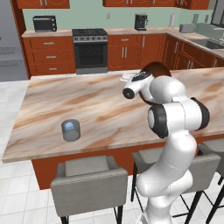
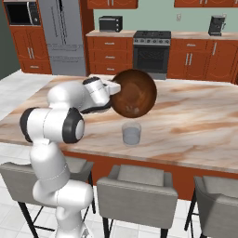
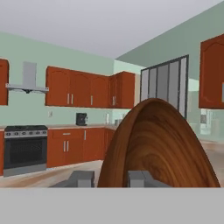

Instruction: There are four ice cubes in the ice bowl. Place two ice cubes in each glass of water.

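Observation:
My gripper [image 2: 113, 88] is shut on the rim of the ice bowl [image 2: 135, 93], a round dark brown bowl held up off the counter and tipped on edge. In the hand view the bowl [image 3: 153, 144] rises between my fingertips [image 3: 82, 178]. A pale speck low inside the bowl may be an ice cube [image 2: 131, 110]. One glass of water [image 2: 131, 133] stands on the counter just below the bowl. The other glass [image 1: 71, 130] stands far to the left near the front edge, with a pale blue ice cube [image 1: 69, 127] in it. The bowl's top edge [image 1: 155, 66] peeks over my arm.
The marble island counter [image 1: 100, 109] stretches wide around both glasses. Grey stools [image 1: 89, 179] line its near side. A stove [image 1: 90, 50] and wooden cabinets stand along the far wall, a sink counter [image 1: 205, 41] at the right.

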